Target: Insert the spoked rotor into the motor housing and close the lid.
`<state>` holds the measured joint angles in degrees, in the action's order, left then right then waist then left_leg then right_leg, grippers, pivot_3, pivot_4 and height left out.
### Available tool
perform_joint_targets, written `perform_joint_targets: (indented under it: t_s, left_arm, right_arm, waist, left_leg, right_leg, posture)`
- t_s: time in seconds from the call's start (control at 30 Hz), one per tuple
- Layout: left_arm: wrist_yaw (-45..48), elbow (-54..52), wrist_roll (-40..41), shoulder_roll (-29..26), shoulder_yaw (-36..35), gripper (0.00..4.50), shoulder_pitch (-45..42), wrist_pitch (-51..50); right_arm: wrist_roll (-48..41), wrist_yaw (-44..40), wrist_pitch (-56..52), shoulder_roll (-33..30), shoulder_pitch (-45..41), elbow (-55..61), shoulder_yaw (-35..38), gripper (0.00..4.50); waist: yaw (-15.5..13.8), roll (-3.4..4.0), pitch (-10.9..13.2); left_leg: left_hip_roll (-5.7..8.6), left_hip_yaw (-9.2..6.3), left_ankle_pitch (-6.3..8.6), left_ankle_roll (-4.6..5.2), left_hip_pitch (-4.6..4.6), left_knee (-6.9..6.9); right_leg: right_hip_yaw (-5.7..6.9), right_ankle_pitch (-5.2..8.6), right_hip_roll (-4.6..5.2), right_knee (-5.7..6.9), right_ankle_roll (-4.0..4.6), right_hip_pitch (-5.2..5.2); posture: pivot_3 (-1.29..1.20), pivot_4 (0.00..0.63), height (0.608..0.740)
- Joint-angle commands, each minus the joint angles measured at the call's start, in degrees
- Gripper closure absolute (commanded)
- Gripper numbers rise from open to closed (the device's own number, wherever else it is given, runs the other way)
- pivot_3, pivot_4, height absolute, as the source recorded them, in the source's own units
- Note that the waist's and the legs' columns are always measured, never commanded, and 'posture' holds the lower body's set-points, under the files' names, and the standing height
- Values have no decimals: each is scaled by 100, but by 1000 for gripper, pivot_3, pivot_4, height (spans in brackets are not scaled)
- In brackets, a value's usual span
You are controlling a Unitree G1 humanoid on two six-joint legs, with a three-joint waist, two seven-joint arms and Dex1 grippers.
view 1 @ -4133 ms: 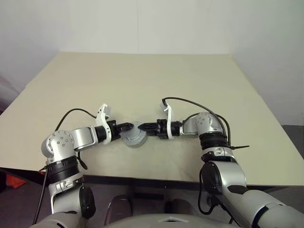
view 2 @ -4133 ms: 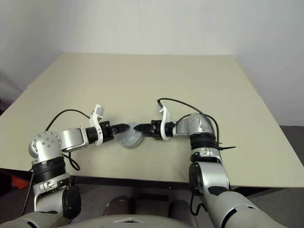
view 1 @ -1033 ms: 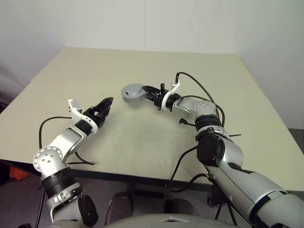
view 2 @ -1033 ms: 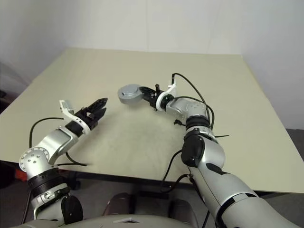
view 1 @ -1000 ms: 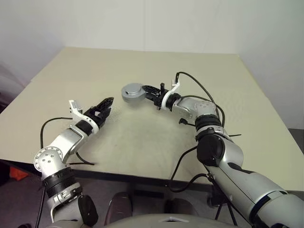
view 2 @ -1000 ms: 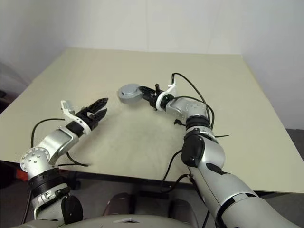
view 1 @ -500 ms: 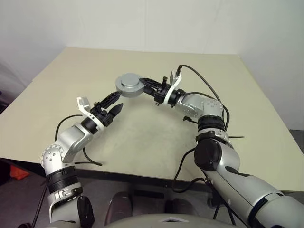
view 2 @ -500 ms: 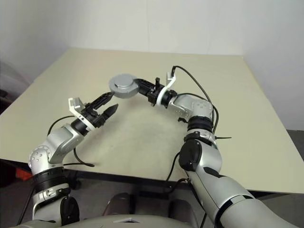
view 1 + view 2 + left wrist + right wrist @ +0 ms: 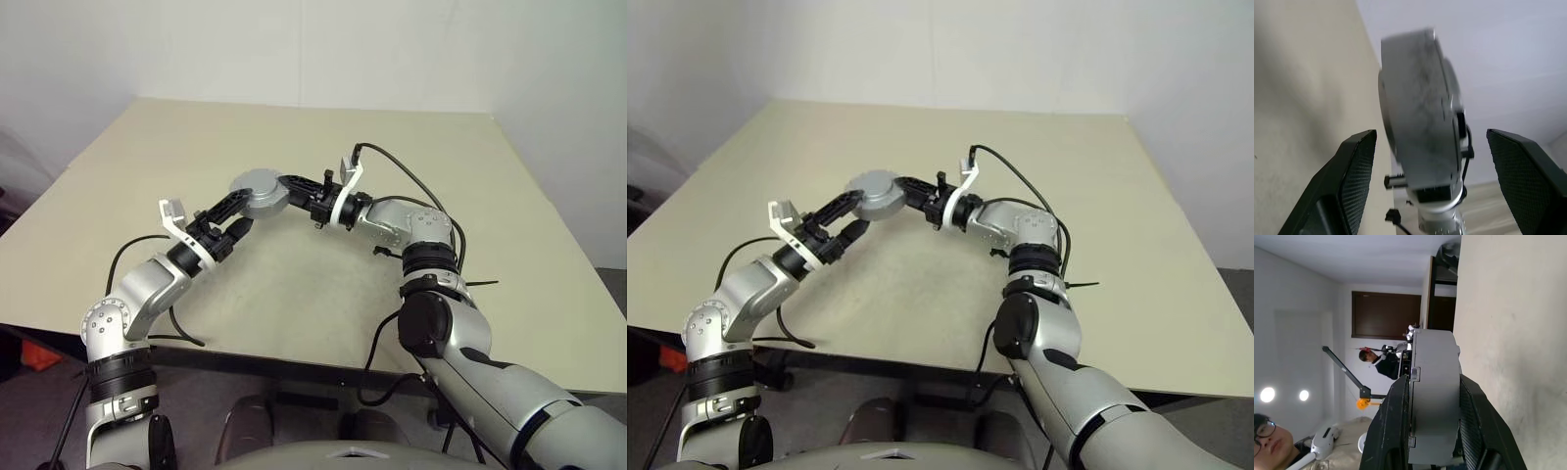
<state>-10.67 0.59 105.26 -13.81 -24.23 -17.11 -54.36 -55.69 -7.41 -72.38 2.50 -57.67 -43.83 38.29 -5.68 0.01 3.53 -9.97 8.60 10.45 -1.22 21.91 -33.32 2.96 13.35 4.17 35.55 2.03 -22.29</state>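
Observation:
The motor housing (image 9: 257, 188) is a thick grey round puck held in the air above the table, with my right gripper (image 9: 292, 185) shut on its rim. A flat grey lid (image 9: 872, 188) covers its upper face. In the right wrist view the motor housing (image 9: 1433, 396) stands edge-on between my two fingers (image 9: 1393, 431). My left gripper (image 9: 231, 214) is open just left of the puck, one finger near its edge and the other lower. In the left wrist view the motor housing (image 9: 1420, 112) hangs between the wide-apart fingers (image 9: 1354, 171), clear of both. The spoked rotor is out of view.
The beige table (image 9: 294, 294) stretches under both arms, its front edge close to me. Black cables trail from both wrists. In the right wrist view a person (image 9: 1268, 440) is close by and another person (image 9: 1371, 357) stands further back.
My left gripper rose and opened beside the puck. My right gripper closed on the puck and lifted it off the table.

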Motion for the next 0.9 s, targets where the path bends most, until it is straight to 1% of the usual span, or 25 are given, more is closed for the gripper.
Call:
perform_joint_targets:
  t_s: [0.03,0.47,0.63,0.73,0.83,0.9]
  left_arm:
    - [131,-109,48,-102,60,664,-66,134]
    - [609,694,-341,71,373,664,-600,206]
    - [773,679,-514,101,389,664,-633,195]
    - [814,630,-561,90,330,1289,-607,236]
    - [821,605,-579,100,305,2246,-601,273]
    - [808,590,-572,114,288,2322,-596,294]
  right_arm:
    - [-372,-124,-140,31,-108,393,42,3295]
    - [-473,-62,-274,137,-75,684,31,3295]
    - [-432,-33,-275,145,-15,762,7,3295]
    - [-395,-30,-243,131,12,765,-21,3295]
    - [-367,-40,-198,117,32,750,-69,3295]
    - [-349,-53,-175,108,33,730,-89,3295]
  waist:
    - [0,0,0]
    - [-6,-1,0]
    - [-3,-1,-1]
    - [-4,-1,-1]
    - [-6,-1,0]
    - [-7,-1,-1]
  left_leg:
    - [0,0,0,0,0,0]
    - [2,0,-6,-10,-1,-2]
    - [2,0,-6,-9,-1,-2]
    - [2,0,-6,-10,-1,-1]
    - [3,0,-6,-10,-1,-2]
    - [2,0,-6,-10,-1,-2]
  right_leg:
    - [0,0,0,0,0,0]
    - [0,0,0,9,0,0]
    - [0,0,0,9,0,0]
    - [0,0,0,11,0,-1]
    - [0,0,0,11,0,-1]
    - [0,0,0,11,0,1]
  posture:
    - [0,0,740]
    - [0,0,740]
    - [0,0,740]
    - [0,0,740]
    - [0,0,740]
    - [0,0,740]
